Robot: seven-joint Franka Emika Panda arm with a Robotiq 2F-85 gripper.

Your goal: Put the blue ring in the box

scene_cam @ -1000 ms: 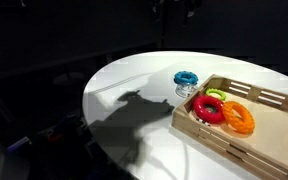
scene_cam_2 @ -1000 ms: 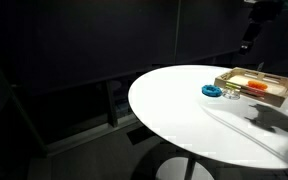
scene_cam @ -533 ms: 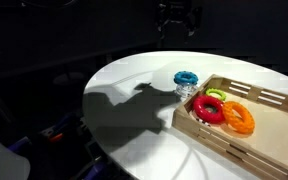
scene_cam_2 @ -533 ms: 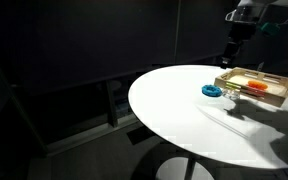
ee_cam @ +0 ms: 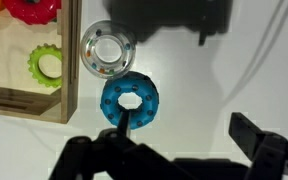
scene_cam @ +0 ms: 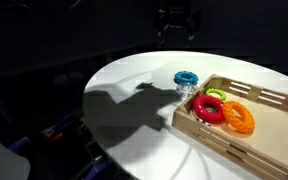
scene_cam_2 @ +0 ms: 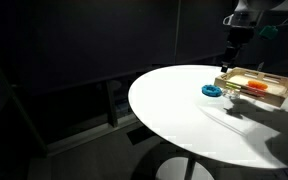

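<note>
The blue ring lies flat on the white table just outside the box's near corner; it also shows in an exterior view and in the wrist view. The box is a shallow light-wood tray at the table's edge, seen too in an exterior view and in the wrist view. My gripper hangs well above the ring, open and empty. In the wrist view the gripper has one fingertip over the ring's edge and the other far to the side.
In the box lie a red ring, a green ring and an orange ring. A small clear plastic ring lies between the blue ring and the box. The surroundings are dark; the table is round and white.
The arm has come down over the table and now hangs above the blue ring; its shadow has shifted across the table. The rings and box have not moved.
</note>
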